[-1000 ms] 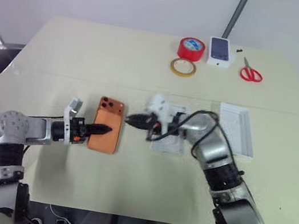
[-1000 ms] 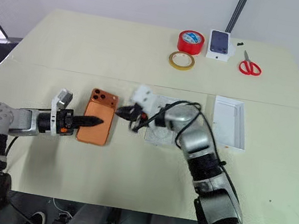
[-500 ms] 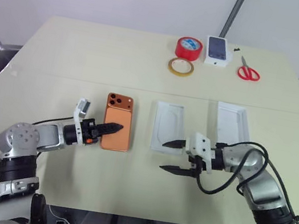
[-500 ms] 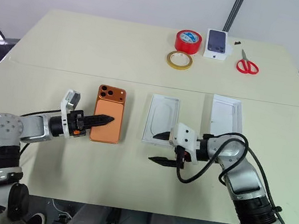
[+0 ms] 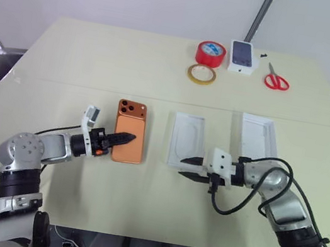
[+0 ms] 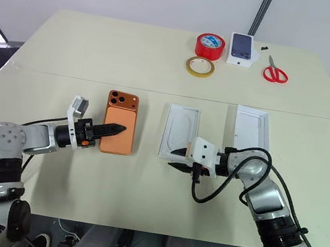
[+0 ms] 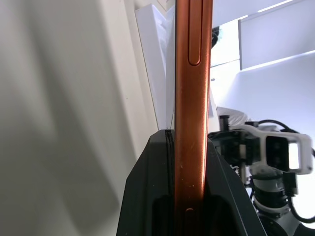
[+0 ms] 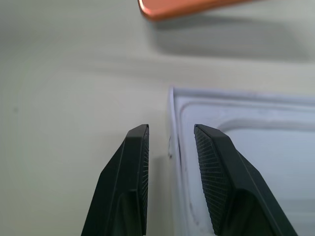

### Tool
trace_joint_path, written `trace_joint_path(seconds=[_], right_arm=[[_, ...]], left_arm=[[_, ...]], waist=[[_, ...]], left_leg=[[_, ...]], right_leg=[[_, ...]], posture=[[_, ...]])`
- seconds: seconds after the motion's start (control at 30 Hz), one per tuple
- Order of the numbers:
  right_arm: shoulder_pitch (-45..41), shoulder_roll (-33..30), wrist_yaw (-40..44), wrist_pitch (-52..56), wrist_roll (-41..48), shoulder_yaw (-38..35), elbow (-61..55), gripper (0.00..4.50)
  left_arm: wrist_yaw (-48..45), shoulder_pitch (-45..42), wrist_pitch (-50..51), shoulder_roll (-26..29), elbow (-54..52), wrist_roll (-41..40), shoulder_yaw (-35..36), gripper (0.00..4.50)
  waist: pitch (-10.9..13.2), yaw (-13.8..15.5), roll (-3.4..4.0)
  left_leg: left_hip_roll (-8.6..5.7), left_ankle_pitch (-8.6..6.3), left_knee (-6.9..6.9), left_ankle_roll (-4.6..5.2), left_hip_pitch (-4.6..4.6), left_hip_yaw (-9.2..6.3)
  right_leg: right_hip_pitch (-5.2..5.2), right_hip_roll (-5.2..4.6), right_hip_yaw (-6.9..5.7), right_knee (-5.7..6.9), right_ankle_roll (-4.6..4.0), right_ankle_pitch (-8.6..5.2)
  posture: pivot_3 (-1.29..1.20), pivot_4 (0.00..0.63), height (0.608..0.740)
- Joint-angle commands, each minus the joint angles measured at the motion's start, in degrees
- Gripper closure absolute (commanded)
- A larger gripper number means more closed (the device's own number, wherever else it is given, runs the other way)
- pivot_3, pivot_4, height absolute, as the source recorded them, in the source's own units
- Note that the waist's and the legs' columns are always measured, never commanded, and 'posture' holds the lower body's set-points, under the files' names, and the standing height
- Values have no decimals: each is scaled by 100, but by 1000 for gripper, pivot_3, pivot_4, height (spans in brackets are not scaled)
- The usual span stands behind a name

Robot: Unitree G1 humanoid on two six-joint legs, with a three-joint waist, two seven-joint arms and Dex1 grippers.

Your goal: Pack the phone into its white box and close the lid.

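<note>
Two grippers engaged, nothing packed yet. Left gripper (image 5: pixel 125 136) jaws pinch the phone (image 5: pixel 130 131), which sits by the bench (image 5: pixel 99 61), apart from the trays. Right gripper (image 8: pixel 170 147) jaws part-spread, straddling the wall of the flat white insert (image 5: pixel 187 139). Lid (image 5: pixel 258 137) lies open further right. Remaining, I'd say: boxing the phone, lidding.
</note>
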Motion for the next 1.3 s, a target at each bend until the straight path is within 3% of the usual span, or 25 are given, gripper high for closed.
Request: trace_joint_path(seconds=[0.03,0.13,0.3,0.6,0.73,0.83,1.0,1.23,1.3], right_arm=[[-44,-31,-34,-280,-171,56,123,2971],[-51,-24,-13,-369,-185,91,194,4392],[-51,128,44,-10,210,24,-110,4481],[-238,599,-386,286,-95,399,-353,4481],[-234,668,-411,324,2,365,-471,3050],[-71,478,-215,633,601,-30,-883,1474],[281,-111,122,932,1413,-872,-1105,1474],[357,-398,-99,242,1045,-1312,-60,1474],[313,-303,-186,200,1026,-1260,-77,1433]], left_arm=[[-76,-76,-89,19,-172,-216,-7,4500],[-7,-133,-74,-59,-198,-276,18,4500],[283,-397,-75,-325,-136,-432,165,4500],[1216,-914,-313,-1214,-202,-588,248,4500],[1342,-856,-342,-1293,-247,-572,87,4500],[1279,-783,-357,-1284,-239,-518,-108,4500],[1184,-795,-516,-1255,-97,-450,-349,4500],[1160,-722,-586,-1350,54,-402,-663,4500],[1190,-715,-551,-1312,-18,-344,-807,3511]], waist=[[0,2,0],[0,1,0],[1,4,-2],[1,-19,-3],[1,0,-3],[1,9,-4],[9,60,-16],[10,75,-17],[10,73,-16]], left_leg=[[0,0,0,0,0,0],[0,0,0,-1,0,0],[0,1,0,-1,0,0],[0,6,2,-9,0,0],[-1,7,3,-10,0,0],[-2,6,3,-10,-1,0],[-5,3,4,-4,-2,0],[-4,3,3,-3,0,4],[-3,4,2,-4,0,3]], right_leg=[[0,0,0,0,0,0],[0,0,0,1,0,0],[0,0,0,1,0,0],[-2,3,0,5,1,0],[-2,4,0,6,1,0],[-1,3,0,4,1,0],[5,1,0,-5,1,0],[4,1,1,-4,1,0],[3,2,1,-3,1,0]], posture=[[0,150,740],[0,150,740],[0,150,740],[0,150,740],[0,150,740],[0,150,740],[0,150,740],[0,150,740],[0,150,740]])
